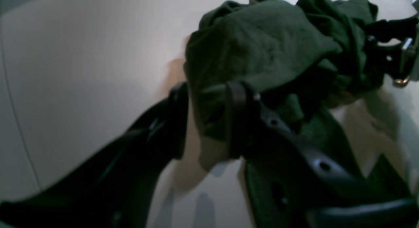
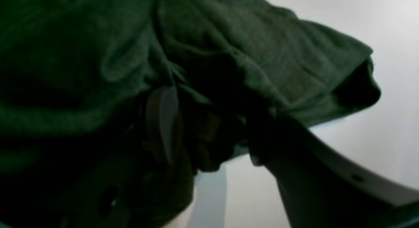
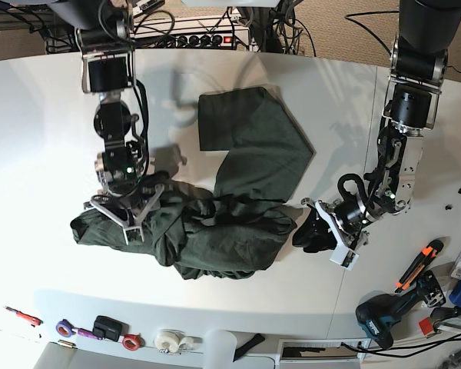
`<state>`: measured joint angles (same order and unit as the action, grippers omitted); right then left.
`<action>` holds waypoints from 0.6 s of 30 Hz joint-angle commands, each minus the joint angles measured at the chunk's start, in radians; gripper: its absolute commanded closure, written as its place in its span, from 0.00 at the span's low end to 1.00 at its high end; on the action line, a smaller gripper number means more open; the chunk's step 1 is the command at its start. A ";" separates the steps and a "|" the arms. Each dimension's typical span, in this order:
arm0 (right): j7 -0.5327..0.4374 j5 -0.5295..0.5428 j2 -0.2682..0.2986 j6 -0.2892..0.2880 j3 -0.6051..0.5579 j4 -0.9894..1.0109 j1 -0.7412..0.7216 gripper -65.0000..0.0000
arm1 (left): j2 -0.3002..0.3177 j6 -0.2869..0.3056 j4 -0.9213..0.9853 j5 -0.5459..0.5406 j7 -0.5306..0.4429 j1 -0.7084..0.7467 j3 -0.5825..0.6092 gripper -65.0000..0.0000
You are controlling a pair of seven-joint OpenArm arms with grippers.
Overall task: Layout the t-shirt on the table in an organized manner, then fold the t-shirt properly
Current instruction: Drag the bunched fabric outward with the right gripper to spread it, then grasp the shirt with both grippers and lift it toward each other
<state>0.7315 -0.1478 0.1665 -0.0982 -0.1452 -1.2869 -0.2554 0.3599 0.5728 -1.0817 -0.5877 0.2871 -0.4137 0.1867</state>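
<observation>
Currently bunched and twisted across the middle of the white worktop (image 3: 46,115): t-shirt (image 3: 246,161), dark green, one flat panel reaching toward the far side, a crumpled mass nearer, a sleeve end trailing out to the left. Right pincer (image 3: 127,206) on the scene's left, pointing down, jaws spread wide over the crumpled left part, fabric lying between and around them; cannot tell whether any cloth is actually pinched. Left pincer (image 3: 323,231) on the scene's right, raised above the worktop, clamped on a dark wad of the t-shirt's right end, cloth draped over both fingers (image 1: 235,116) in the wrist view.
</observation>
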 commanded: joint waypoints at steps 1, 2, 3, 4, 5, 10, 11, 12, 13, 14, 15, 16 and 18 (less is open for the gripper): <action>0.018 -0.006 0.008 -0.006 0.003 0.000 -0.016 0.50 | 0.006 0.005 -0.016 -0.018 -0.027 -0.032 -0.006 0.69; 0.027 -0.006 0.008 -0.021 0.003 -0.001 -0.019 0.51 | 0.006 0.005 -0.016 -0.018 -0.027 -0.032 -0.006 0.69; 0.039 -0.006 0.007 -0.031 0.003 -0.001 -0.021 0.52 | 0.005 0.005 -0.016 -0.018 -0.027 -0.032 -0.006 0.69; 0.055 -0.006 0.008 -0.041 0.002 -0.001 -0.022 0.56 | 0.006 0.005 -0.016 -0.018 -0.027 -0.032 -0.006 0.69; 0.073 -0.006 0.008 -0.048 0.002 -0.002 -0.022 0.62 | 0.006 0.005 -0.016 -0.018 -0.026 -0.032 -0.006 0.69; 0.179 -0.012 0.008 -0.051 0.002 -0.002 -0.022 0.85 | 0.006 0.005 -0.016 -0.018 -0.026 -0.032 -0.006 0.69; 0.198 -0.024 0.008 -0.051 0.002 -0.002 -0.021 0.88 | 0.006 0.005 -0.016 -0.018 -0.026 -0.032 -0.006 0.69; 0.214 -0.041 0.008 -0.051 0.002 -0.002 -0.021 0.89 | 0.006 0.005 -0.016 -0.017 -0.026 -0.032 -0.006 0.69; 0.229 -0.056 0.009 -0.051 0.002 -0.002 -0.021 0.91 | 0.006 0.005 -0.016 -0.017 -0.026 -0.032 -0.006 0.69; 0.240 -0.070 0.009 -0.051 0.002 -0.002 -0.021 0.93 | 0.006 0.005 -0.016 -0.017 -0.026 -0.032 -0.006 0.69; 0.249 -0.078 0.011 -0.050 0.002 -0.005 -0.021 0.94 | 0.006 0.005 -0.016 -0.017 -0.026 -0.032 -0.006 0.69; 0.261 -0.080 0.012 -0.050 0.002 -0.011 -0.018 0.95 | 0.006 0.005 -0.016 -0.017 -0.025 -0.032 -0.006 0.69; 0.269 -0.082 0.016 -0.049 0.002 -0.044 -0.006 0.95 | 0.008 0.005 -0.016 -0.017 -0.025 -0.032 -0.006 0.69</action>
<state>0.9634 -0.2302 0.1738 -0.1425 -0.1463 -1.3262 -0.2596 0.3603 0.5732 -1.0817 -0.5869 0.2871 -0.4137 0.1867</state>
